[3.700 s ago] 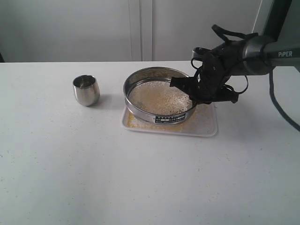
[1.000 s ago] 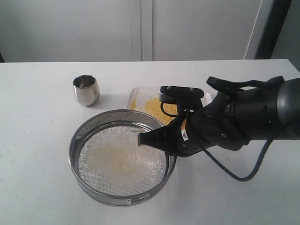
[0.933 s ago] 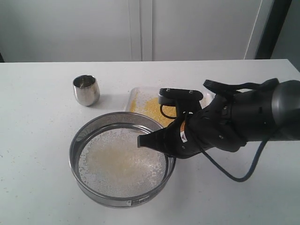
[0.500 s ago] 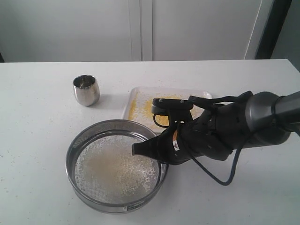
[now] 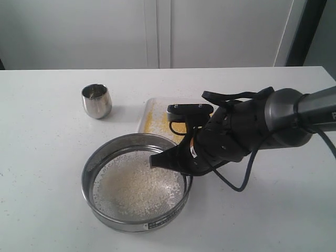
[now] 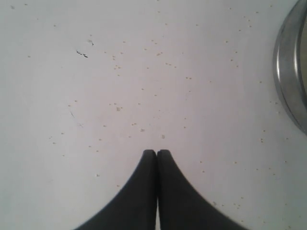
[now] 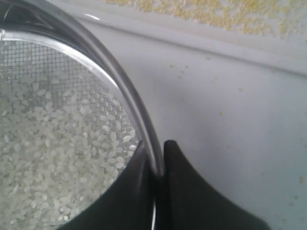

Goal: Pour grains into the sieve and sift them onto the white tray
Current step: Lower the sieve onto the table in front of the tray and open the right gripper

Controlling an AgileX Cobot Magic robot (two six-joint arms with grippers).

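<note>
White tabletop (image 5: pixel 52 231) underlies everything. Nearest is the sieve (image 5: pixel 115 220), its rim wall pinched between the jaws of the right gripper (image 5: pixel 155 160). Whitish grains (image 5: pixel 139 186) lie on the mesh ahead of the fingertips. Behind that gripper sits the white tray (image 5: pixel 152 101), dusted yellow.

Judgement: sifting looks complete. Set the sieve down level and release only once it rests.

Left gripper (image 6: pixel 157 153) is pressed together and empty, with the sieve off to one side.

Undetermined: whether the sieve touches the table. The arm covers much of the tray.
</note>
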